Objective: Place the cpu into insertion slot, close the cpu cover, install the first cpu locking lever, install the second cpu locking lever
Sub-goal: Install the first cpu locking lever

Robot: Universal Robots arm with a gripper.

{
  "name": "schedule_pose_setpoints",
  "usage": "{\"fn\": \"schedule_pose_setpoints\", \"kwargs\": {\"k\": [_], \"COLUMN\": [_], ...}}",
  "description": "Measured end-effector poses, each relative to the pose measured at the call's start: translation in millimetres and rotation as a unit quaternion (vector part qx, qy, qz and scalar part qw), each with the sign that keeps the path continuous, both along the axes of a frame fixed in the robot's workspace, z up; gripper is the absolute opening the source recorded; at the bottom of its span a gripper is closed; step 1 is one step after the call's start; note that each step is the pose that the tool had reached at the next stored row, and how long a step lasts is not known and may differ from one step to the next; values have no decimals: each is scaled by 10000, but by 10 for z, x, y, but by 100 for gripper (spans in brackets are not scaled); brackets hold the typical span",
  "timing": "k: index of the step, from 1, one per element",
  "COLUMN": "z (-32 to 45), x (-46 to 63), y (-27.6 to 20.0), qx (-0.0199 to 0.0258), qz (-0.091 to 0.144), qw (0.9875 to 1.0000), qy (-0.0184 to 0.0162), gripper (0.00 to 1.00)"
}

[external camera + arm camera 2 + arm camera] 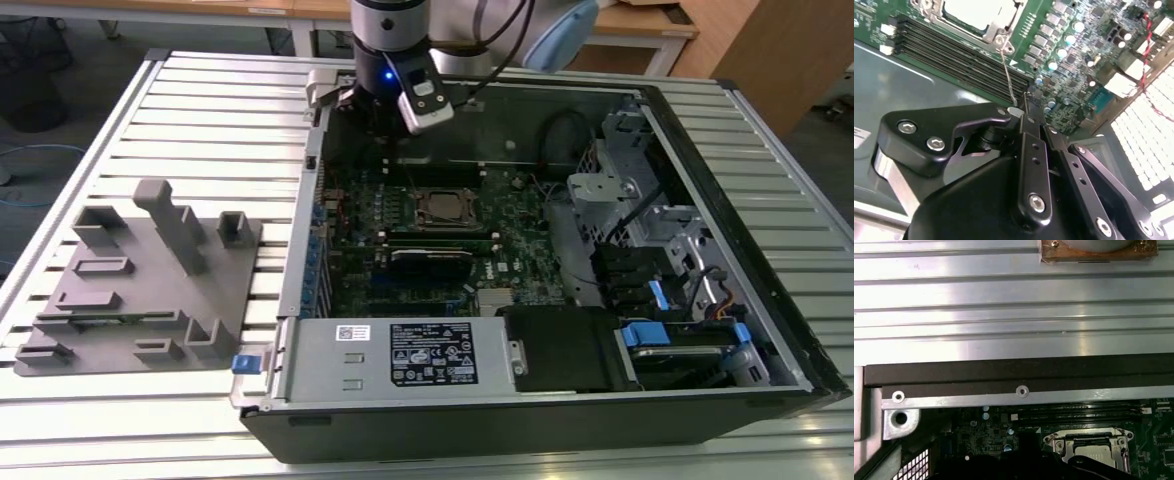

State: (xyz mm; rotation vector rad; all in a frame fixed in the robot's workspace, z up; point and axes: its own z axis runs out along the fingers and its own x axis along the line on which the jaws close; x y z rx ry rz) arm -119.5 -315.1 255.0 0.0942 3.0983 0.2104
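Fingers [1030, 135] look pressed together, their tips touching the free end of a thin lever [1008, 75]; whether the wire is pinched or only pushed, I cannot tell. Just beyond the tips the cpu [974, 10] lies on the board [1079, 60], under the cover [1002, 24], which seems down. I think this springy wire could slip away, so slow, steady pressure close to its end is best.

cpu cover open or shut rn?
Shut. In the first wrist view the cpu cover lies flat, framing the cpu.
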Motion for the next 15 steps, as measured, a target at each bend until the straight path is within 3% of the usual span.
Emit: {"fn": "schedule_pose_setpoints", "kwargs": {"k": [15], "z": [-6], "x": [377], "y": [1], "qx": [0], "qz": [0], "qw": [10000], "qy": [0], "gripper": [11]}}
